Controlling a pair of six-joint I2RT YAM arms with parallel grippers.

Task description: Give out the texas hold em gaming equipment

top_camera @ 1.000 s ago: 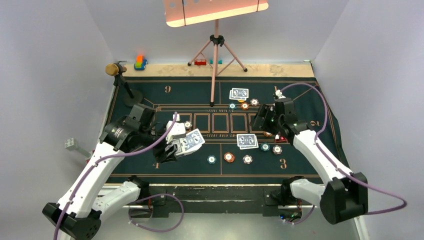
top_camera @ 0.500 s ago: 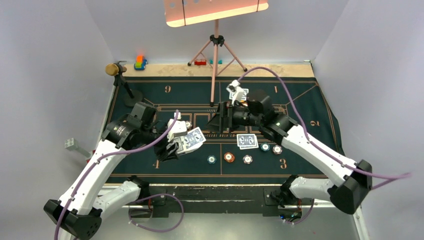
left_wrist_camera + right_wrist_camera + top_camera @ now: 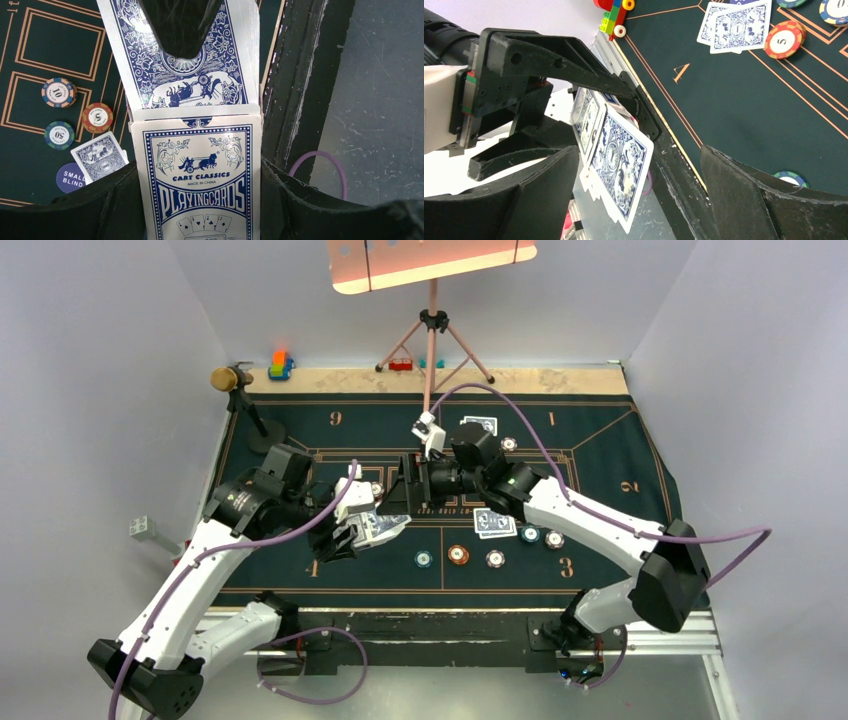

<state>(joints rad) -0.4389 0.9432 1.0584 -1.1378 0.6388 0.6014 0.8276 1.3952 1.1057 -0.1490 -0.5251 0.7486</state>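
My left gripper (image 3: 352, 532) is shut on a blue-and-white playing card box (image 3: 199, 177), held just above the mat's near left part. Blue-backed cards (image 3: 185, 75) stick out of the box's open end. My right gripper (image 3: 396, 502) reaches in from the right, open, with its fingers (image 3: 544, 192) on either side of the top card (image 3: 620, 167) and not touching it. Dealt cards (image 3: 494, 523) lie face down near the middle, and more cards (image 3: 480, 425) lie at the far side. Poker chips (image 3: 458, 554) sit in a row near the front.
A green poker mat (image 3: 600, 440) covers the table. A microphone (image 3: 232, 378) stands on its round base at the far left, a tripod (image 3: 432, 340) at the back centre, and toy blocks (image 3: 280, 365) near the back wall. More chips (image 3: 59, 92) and a blind button (image 3: 68, 178) lie beside the left arm.
My right arm has swung left from the right side of the mat to the left gripper's deck, and its jaws have opened wider. The left gripper has held still with the box.
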